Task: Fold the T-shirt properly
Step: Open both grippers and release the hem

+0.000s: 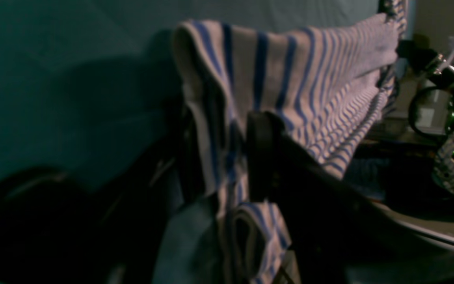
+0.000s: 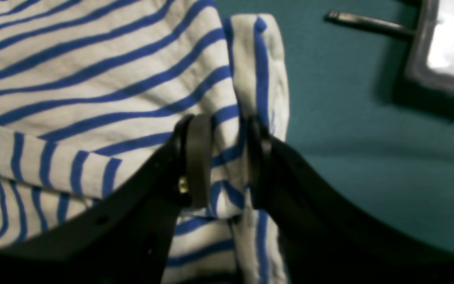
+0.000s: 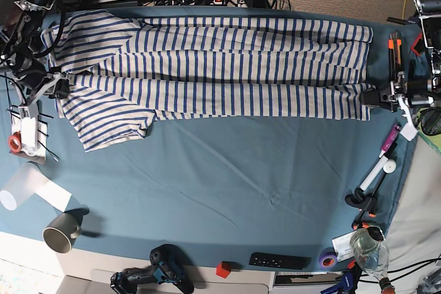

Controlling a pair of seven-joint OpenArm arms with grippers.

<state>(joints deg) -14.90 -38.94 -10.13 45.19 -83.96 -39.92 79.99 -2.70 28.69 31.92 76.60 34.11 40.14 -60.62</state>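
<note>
The T-shirt (image 3: 213, 67) lies stretched along the table's (image 3: 227, 177) far side, a lengthwise fold in it. The left hand (image 3: 377, 96) and right hand (image 3: 58, 87) each have an end loose between part-open fingers.

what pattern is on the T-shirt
White with thin blue stripes on the T-shirt; base view shows it best.

Left wrist view is dark and blurry; I can't make out the left gripper (image 1: 227, 157) fingers' near side. T-shirt (image 2: 93, 79) runs off the right wrist frame. Drill (image 3: 155, 277) at the desk (image 3: 227, 170) edge partly cropped.
</note>
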